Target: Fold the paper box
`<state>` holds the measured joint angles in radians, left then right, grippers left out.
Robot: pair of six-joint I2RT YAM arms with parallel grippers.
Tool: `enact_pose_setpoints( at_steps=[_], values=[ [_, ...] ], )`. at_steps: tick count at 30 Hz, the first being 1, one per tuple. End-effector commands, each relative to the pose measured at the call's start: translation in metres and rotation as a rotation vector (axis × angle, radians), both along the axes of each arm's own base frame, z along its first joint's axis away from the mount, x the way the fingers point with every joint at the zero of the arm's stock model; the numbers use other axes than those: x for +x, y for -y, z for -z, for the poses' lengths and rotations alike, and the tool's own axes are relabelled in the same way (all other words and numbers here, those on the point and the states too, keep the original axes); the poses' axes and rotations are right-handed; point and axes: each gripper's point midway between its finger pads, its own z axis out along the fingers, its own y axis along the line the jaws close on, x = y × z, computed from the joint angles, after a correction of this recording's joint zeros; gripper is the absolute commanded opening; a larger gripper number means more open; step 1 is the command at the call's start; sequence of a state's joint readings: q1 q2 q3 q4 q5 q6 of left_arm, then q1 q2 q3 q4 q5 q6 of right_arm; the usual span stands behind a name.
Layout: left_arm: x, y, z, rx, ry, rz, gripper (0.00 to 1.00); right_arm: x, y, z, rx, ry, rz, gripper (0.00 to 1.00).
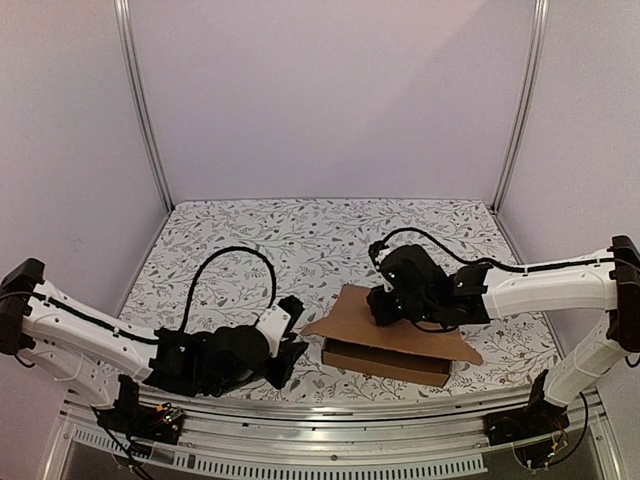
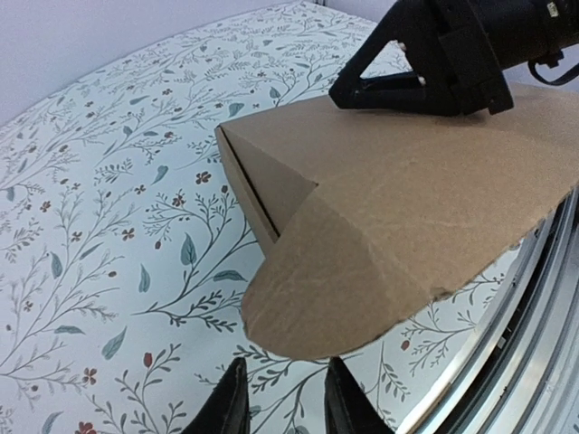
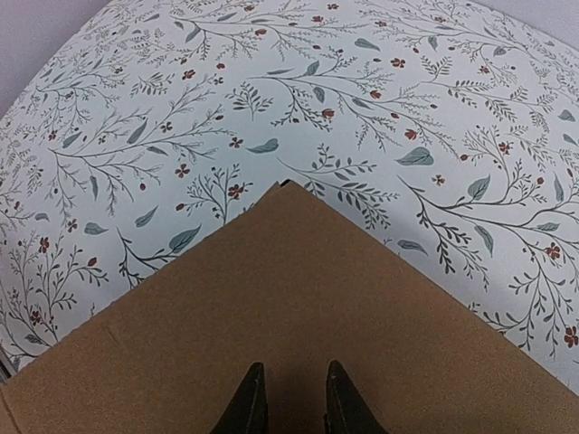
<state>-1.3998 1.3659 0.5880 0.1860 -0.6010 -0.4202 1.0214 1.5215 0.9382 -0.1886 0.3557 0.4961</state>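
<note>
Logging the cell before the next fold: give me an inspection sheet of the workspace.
Surface: floral cloth, flat.
Job's things: paper box right of centre, lid flap lowered, rounded ear sticking out left.
Clutter: nothing seen.
Grippers: left gripper open, beside the box, apart from it; right gripper open, resting on the lid.
Cables: black cable loops above each arm, off the box.
Surroundings: pale walls, metal posts.

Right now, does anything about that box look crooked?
Yes. The lid sits askew on the box, overhanging both ends, and its rounded flap sticks out untucked past a corner. The right claw rests on the lid.
</note>
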Motion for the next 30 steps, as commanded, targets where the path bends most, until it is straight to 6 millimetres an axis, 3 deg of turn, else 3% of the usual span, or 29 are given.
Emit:
enact_pose_setpoints(
  at_steps=[1, 6, 14, 19, 26, 30],
  values=[
    [-0.005, -0.029, 0.017, 0.069, -0.045, -0.037, 0.28, -0.006, 0.002, 0.027, 0.004, -0.052, 0.01, 0.2],
    [-0.003, -0.056, 0.007, 0.057, -0.043, -0.1, 0.3, -0.012, 0.002, 0.043, 0.018, -0.096, 0.008, 0.18],
    [0.003, -0.067, -0.024, 0.011, 0.019, -0.119, 0.33, -0.026, 0.003, 0.07, -0.002, -0.151, 0.003, 0.16],
    [0.004, -0.063, -0.036, -0.005, 0.037, -0.106, 0.35, -0.033, 0.007, 0.084, -0.033, -0.167, 0.009, 0.15],
    [0.01, -0.043, -0.049, -0.074, 0.028, -0.046, 0.37, -0.043, 0.013, 0.097, -0.06, -0.187, 0.018, 0.14],
    [0.014, -0.032, -0.052, -0.097, 0.006, -0.009, 0.38, -0.044, 0.014, 0.089, -0.049, -0.184, 0.017, 0.14]
  ],
)
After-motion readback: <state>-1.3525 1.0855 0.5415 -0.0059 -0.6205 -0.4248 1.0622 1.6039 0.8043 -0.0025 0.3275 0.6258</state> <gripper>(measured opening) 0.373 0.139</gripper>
